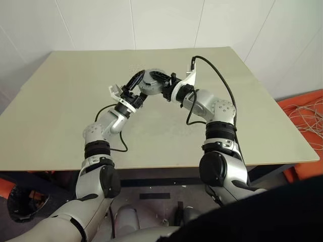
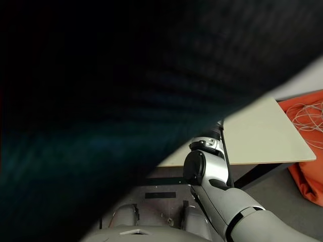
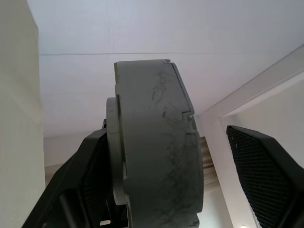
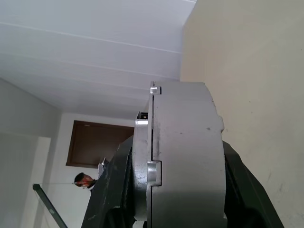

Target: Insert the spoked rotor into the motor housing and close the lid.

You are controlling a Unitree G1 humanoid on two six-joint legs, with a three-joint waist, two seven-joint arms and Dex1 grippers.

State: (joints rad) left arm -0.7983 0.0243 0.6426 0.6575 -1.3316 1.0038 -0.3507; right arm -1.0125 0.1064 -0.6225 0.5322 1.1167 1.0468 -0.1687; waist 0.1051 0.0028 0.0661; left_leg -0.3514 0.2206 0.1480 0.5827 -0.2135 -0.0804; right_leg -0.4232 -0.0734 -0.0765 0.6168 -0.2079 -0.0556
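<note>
1. Holding position above the middle of the table (image 1: 60, 101), both arms meet over its far half, at about 12 o'clock from the table centre.
2. The left gripper (image 1: 132, 85) reaches in from 8 o'clock. Its fingers stand apart, released: in the left wrist view one finger (image 3: 88, 185) lies against the side of the housing (image 3: 159, 147), while the other finger (image 3: 266, 175) stands clear of it, with a gap between.
3. The housing (image 1: 151, 80) is in the air between the two grippers, above the table and not resting on it. It looks like a short grey round casing, seen from the edge in both wrist views.
4. In the right wrist view a seam runs across the casing, between a thin part (image 4: 141, 161) and a thick part (image 4: 185, 156). I cannot tell which part is the lid, and I cannot tell if the rotor is inside, because the inside is hidden.
5. The right gripper (image 1: 169, 85) comes in from 4 o'clock and is clenched on the housing: its two dark fingers (image 4: 111, 190) press against both flat sides of the casing.
6. A black cable (image 1: 222, 80) loops from the right wrist over the arm.
7. At 3 o'clock, beyond the table edge, an orange thing (image 1: 308, 116) with pale cords lies on the floor.
8. A person (image 4: 83, 179) is far in the background of the right wrist view.
</note>
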